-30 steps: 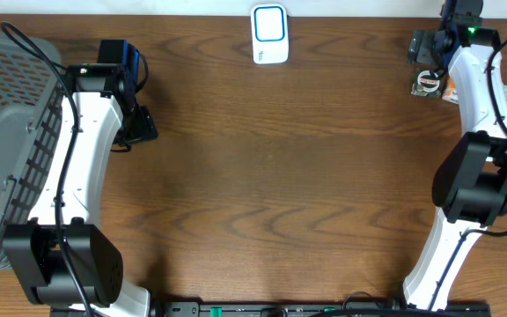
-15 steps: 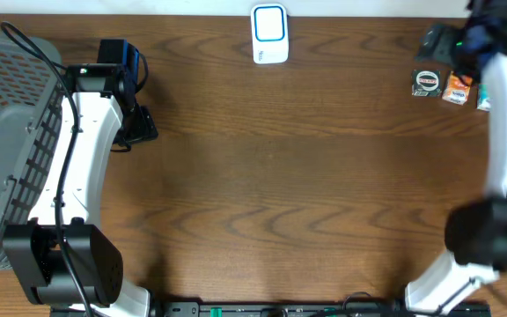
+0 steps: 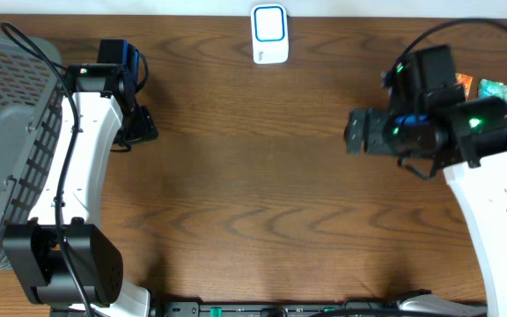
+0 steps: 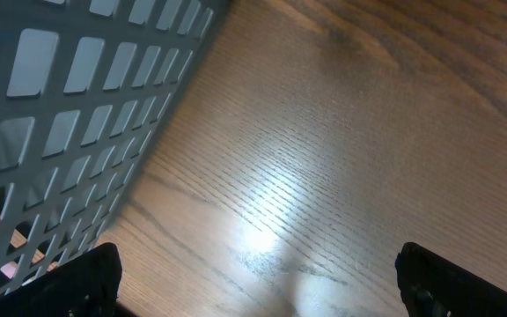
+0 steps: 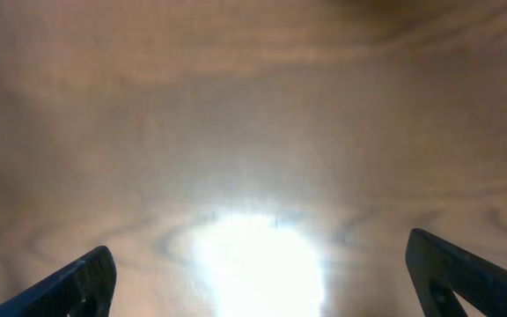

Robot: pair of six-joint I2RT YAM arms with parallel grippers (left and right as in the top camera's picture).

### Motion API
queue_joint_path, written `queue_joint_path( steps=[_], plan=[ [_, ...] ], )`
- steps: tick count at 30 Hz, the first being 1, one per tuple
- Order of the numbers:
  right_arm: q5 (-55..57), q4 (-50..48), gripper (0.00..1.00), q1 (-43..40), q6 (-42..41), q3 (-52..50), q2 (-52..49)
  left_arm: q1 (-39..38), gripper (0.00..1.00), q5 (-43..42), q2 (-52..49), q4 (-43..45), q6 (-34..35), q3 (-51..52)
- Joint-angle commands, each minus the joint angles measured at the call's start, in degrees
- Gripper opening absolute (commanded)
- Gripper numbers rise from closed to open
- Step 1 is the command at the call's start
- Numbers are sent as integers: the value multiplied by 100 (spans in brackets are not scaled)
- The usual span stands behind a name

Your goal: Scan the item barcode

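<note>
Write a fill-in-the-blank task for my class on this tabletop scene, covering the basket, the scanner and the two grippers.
1. The grey basket sits on the ____ side of the table.
2. The white scanner has a ____ border on its face.
3. The left gripper and right gripper both stand ____, holding nothing.
Missing words: left; blue; open.

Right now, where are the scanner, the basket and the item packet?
scanner (image 3: 269, 33): overhead view, middle of its white face.
basket (image 3: 16, 75): overhead view, grey mesh wall.
packet (image 3: 498, 92): overhead view, colourful top showing beside the right arm.
</note>
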State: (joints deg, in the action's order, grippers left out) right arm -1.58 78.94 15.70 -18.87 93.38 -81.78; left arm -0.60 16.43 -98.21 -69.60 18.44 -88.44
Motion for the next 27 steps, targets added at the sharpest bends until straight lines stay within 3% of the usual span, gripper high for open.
queue_joint_path(
  steps=[1,17,22,27],
  plan=[
    [-9,127,99,286,4,-37,195,0,98,13,17,-20,92,-55],
    [120,-28,99,348,581,-286,160,0,98,13,17,-20,94,-55],
    [107,-1073,99,334,1279,-1211,549,0,98,15,17,-20,92,-55],
    [-22,-2802,99,83,1519,-3075,1886,0,98,15,17,-20,92,-55]
  ],
)
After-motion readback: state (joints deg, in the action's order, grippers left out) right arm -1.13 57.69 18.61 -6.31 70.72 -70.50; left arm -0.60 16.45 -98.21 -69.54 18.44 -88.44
